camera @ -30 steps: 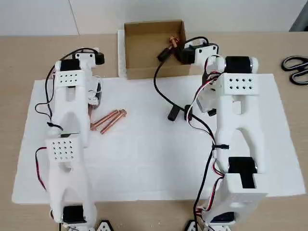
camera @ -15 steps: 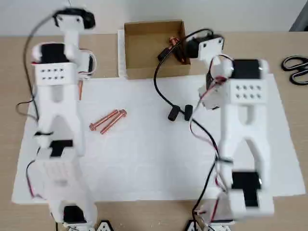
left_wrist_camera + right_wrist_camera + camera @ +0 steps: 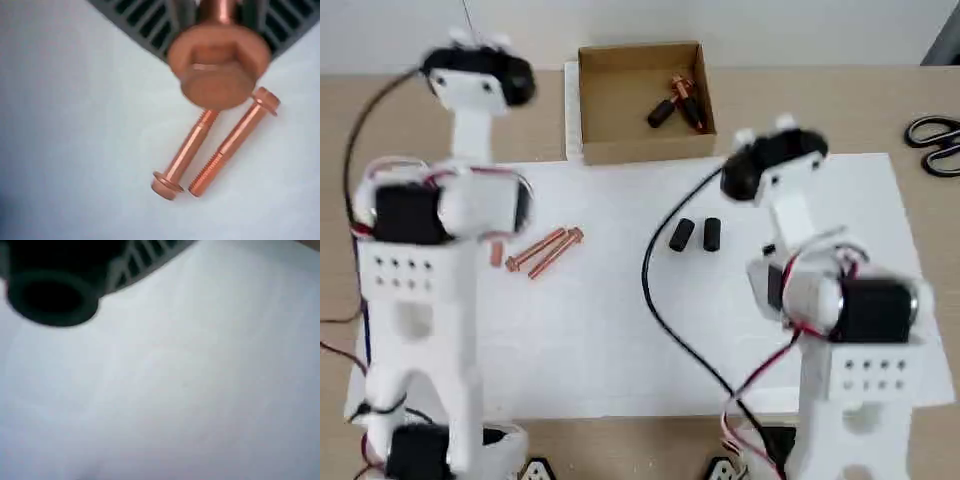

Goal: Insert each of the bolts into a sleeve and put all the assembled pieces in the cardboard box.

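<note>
The cardboard box (image 3: 620, 90) sits at the table's (image 3: 350, 130) far side, with two assembled pieces (image 3: 677, 100) inside. A sheet (image 3: 610, 340) lies before the box. On it, two sleeves (image 3: 697, 235) lie before the box's right corner and two bolts (image 3: 548, 250) lie side by side before its left. A third bolt (image 3: 218, 70) hangs above that pair, and a third sleeve (image 3: 52, 300) hangs over the sheet. Scissors (image 3: 932, 143) lie well right of the box.

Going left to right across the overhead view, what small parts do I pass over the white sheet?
Held copper bolt → two loose copper bolts → first black sleeve → second black sleeve.
</note>
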{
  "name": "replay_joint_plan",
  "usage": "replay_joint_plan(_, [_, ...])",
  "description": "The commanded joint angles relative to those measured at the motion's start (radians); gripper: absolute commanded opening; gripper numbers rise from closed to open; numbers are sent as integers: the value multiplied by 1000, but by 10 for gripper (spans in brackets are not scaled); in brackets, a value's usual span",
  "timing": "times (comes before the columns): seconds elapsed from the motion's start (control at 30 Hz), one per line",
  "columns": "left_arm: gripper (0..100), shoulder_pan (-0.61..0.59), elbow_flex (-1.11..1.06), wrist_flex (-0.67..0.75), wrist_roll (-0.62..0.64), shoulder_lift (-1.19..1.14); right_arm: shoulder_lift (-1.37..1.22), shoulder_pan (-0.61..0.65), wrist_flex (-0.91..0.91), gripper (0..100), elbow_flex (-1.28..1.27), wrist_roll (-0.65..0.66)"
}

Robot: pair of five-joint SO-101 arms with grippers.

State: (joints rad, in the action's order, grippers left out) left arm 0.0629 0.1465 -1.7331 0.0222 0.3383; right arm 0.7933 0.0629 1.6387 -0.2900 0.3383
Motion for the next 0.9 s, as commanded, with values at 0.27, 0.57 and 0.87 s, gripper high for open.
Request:
replay_joint_plan(0.27, [6,80,-194,206,189,169,464,196,-512,5,-532,-135])
replay_joint_plan(0.57, [6,158,-213,238,365,170,875,248,-641,6,-937,-279])
replay_joint_plan(0.87, [6,315,-211,480,367,170,981,252,-730,4,-1071,-354])
